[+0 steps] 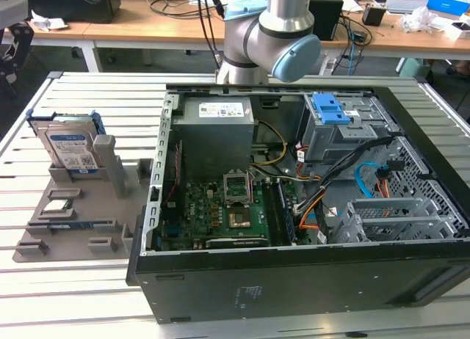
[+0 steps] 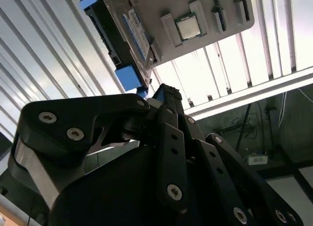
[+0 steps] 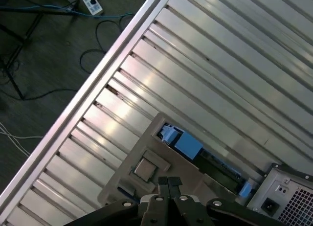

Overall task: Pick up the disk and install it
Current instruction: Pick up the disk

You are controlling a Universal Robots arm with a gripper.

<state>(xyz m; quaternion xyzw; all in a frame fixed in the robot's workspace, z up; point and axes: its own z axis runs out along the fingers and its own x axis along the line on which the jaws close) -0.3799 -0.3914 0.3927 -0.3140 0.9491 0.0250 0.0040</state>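
The disk (image 1: 70,144), a silver drive with a white-and-blue label in a blue carrier, stands upright in a slot of the grey holder tray (image 1: 110,207) at the exterior view's left. Both wrist views look down on it from well above: the disk (image 2: 124,30) shows edge-on, and the disk's blue carrier (image 3: 188,145) shows along its upper edge. My gripper (image 3: 169,181) hangs high over the tray with its fingers pressed together and nothing between them; the gripper (image 2: 164,91) points toward the disk's near end.
An open computer case (image 1: 158,207) lies on the slatted metal table, with a grey drive cage with a blue latch (image 1: 330,111) and a power supply (image 1: 217,119) inside. A small silver processor chip (image 2: 188,26) sits on the tray. Cables and a power strip (image 3: 90,3) lie on the floor.
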